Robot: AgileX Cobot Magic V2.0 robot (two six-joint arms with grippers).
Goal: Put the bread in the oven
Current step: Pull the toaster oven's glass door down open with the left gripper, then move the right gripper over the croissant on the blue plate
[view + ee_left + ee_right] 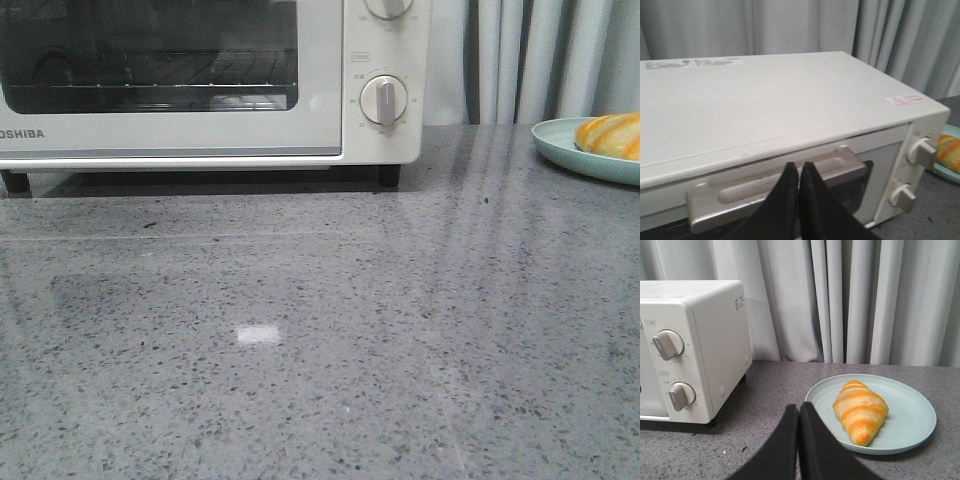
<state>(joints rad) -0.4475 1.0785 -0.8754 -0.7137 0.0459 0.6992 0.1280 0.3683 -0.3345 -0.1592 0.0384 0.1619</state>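
I saw the glossy golden-orange croissant-shaped bread (860, 411) lying on the pale teal plate (912, 415) beside the cream-white toaster oven (695, 340); light and slippery, I judged, best pinched midway. Both pincers (799, 410) (799, 167) were closed, empty.

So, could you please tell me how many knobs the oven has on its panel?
2, stacked on the oven's right-hand panel: an upper knob and a lower knob. No others show.
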